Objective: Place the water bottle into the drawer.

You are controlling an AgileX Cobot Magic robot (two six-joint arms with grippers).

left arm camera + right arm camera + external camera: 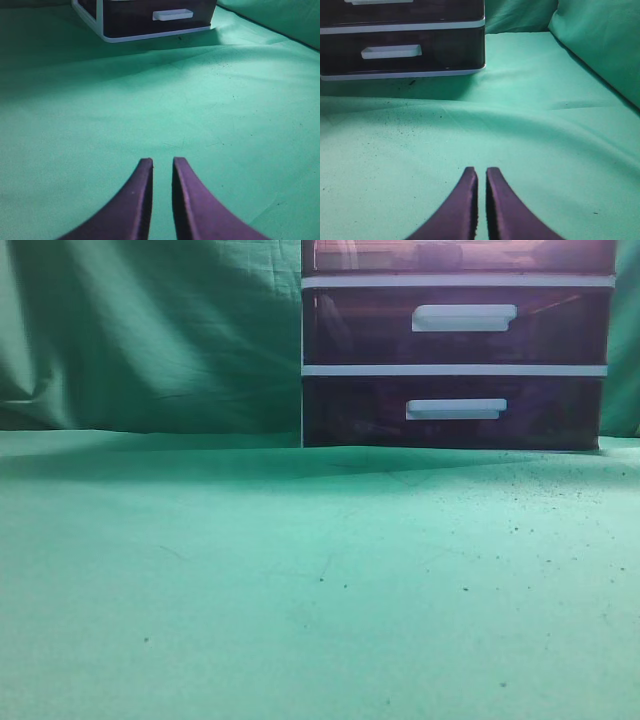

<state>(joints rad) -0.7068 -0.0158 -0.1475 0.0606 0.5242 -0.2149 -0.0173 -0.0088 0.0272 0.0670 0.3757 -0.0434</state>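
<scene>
Green cloth (300, 600) covers the table, and at its far side stands a white-framed plastic cabinet (455, 370); the drawer (460, 256), its topmost, reddish one, shows at the upper edge above two dark drawers with white bar handles (463, 317). Left gripper (162, 165) and right gripper (481, 174) hover over bare cloth, fingers nearly together, holding nothing. No water bottle shows in any view.

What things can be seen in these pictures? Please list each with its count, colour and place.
cabinet: one, white frame, at the back of the table, right of centre.
top drawer: one, reddish-brown, only its lower part shows.
lower drawers: two, dark, with white bar handles, both closed.
cloth: green, covers table and backdrop.
water bottle: none in view.
left gripper: dark purple, nearly closed, empty, above the cloth.
right gripper: dark purple, nearly closed, empty.
</scene>
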